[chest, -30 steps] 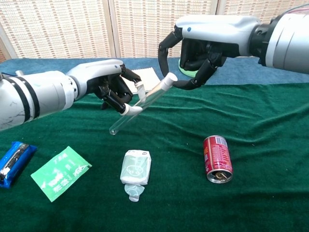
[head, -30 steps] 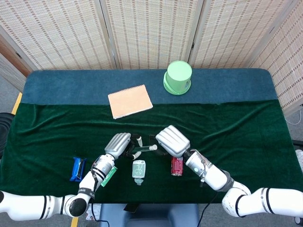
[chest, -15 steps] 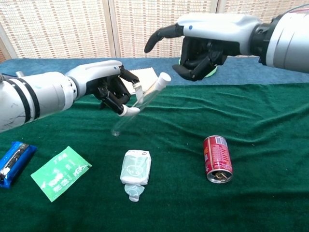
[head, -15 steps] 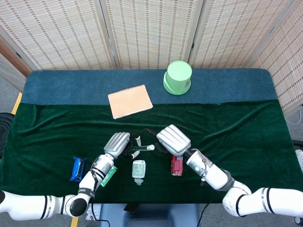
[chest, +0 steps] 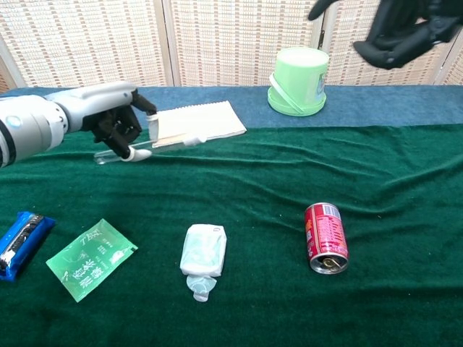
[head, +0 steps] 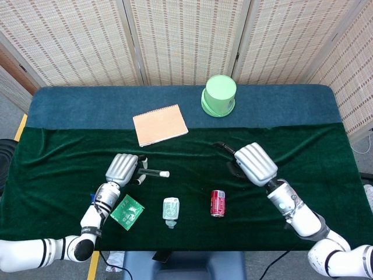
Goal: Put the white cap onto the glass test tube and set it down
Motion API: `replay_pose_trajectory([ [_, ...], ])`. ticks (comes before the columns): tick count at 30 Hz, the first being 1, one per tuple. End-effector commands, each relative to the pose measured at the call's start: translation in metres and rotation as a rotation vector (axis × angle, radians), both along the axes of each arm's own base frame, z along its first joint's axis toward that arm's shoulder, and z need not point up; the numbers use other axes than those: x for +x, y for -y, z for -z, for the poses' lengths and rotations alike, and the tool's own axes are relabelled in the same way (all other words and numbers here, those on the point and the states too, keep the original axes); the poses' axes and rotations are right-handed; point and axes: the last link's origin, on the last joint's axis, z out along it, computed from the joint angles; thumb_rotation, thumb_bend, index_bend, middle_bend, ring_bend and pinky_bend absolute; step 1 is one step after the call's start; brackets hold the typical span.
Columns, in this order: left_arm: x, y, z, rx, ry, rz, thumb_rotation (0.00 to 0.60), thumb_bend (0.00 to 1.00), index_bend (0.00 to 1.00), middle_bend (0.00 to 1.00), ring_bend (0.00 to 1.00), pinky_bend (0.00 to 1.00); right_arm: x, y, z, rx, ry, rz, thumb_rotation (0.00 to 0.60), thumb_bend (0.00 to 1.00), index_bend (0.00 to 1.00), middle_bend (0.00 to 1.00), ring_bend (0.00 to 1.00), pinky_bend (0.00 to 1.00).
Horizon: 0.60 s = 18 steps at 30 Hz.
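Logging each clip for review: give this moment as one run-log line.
phase: set-down | left hand: holds capped glass test tube | right hand: empty, raised | white cap: on tube

On the desk (head: 303,122), the notebook (head: 159,125) lies slightly left of centre, with the tub (head: 219,95) to its right. Near the front, left to right: bar (chest: 19,241), packet (chest: 90,259), pouch (chest: 202,254), can (chest: 325,237).

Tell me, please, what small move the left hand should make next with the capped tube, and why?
Probably lower it and let go: the white cap already sits on the glass test tube, which the left hand holds nearly level over the green cloth, while the right hand is well clear.
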Motion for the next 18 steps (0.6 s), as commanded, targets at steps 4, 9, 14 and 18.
replay_pose_trajectory([
  [4,-0.023,-0.005,0.026,0.020,-0.149,-0.021,0.600,0.53,0.67,0.90,0.82,0.81,-0.023,-0.005,-0.008,-0.019,-0.016,0.042,0.600,0.65,0.17,1.00,1.00,1.00],
  [9,-0.026,-0.008,0.040,0.017,-0.208,-0.019,0.600,0.53,0.63,0.90,0.81,0.81,-0.035,-0.006,-0.011,-0.029,-0.015,0.073,0.600,0.65,0.17,1.00,1.00,1.00],
  [14,-0.030,-0.009,0.053,0.008,-0.246,-0.034,0.600,0.53,0.57,0.90,0.80,0.81,-0.046,-0.005,-0.012,-0.025,-0.020,0.104,0.600,0.65,0.17,1.00,1.00,1.00],
  [18,-0.032,-0.010,0.058,0.006,-0.270,-0.035,0.600,0.53,0.52,0.90,0.80,0.81,-0.052,-0.006,-0.011,-0.016,-0.012,0.118,0.600,0.65,0.17,1.00,1.00,1.00],
])
